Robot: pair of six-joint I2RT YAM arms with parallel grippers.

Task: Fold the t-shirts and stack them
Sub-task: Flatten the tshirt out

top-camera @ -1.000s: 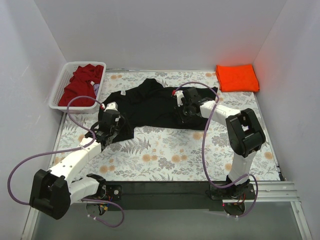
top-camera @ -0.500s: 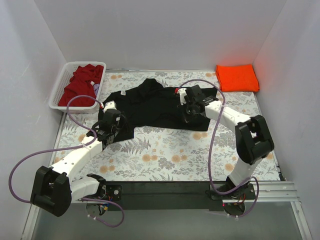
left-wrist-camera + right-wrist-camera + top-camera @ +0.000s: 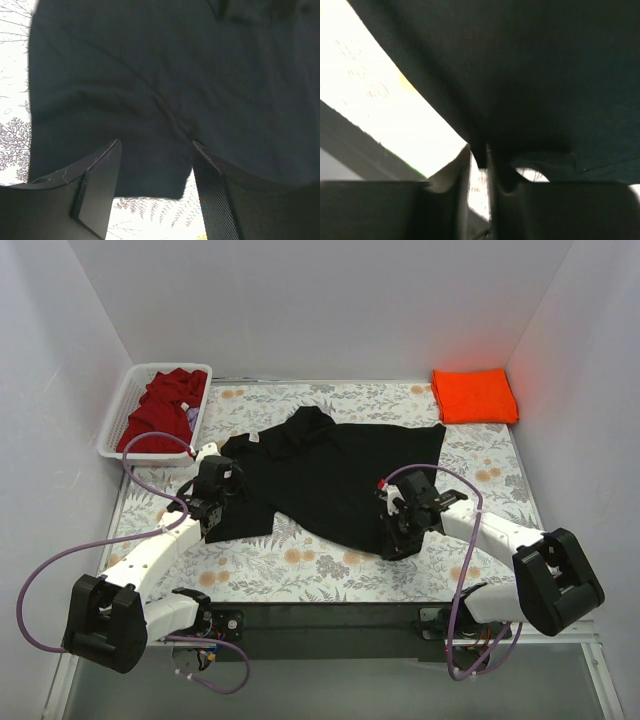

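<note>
The black t-shirt (image 3: 330, 465) lies spread across the middle of the floral table, with its white neck label (image 3: 256, 438) at the far left. My left gripper (image 3: 220, 498) is open above the shirt's left hem; in the left wrist view (image 3: 156, 150) the black cloth (image 3: 150, 75) lies under and between the fingers. My right gripper (image 3: 392, 540) is shut on the shirt's near right hem, and the right wrist view (image 3: 477, 150) shows black cloth (image 3: 530, 75) pinched between the jaws. The bright orange t-shirt (image 3: 474, 395) lies folded at the far right. The dark red t-shirt (image 3: 158, 410) is bunched in the basket.
The white slatted basket (image 3: 118, 415) stands at the far left corner. White walls close in the table on three sides. The dark front edge (image 3: 330, 615) of the table holds both arm bases.
My right gripper has pulled the black shirt's hem from the far middle toward the near right, spreading the shirt out. My left gripper has shifted slightly along the left hem.
</note>
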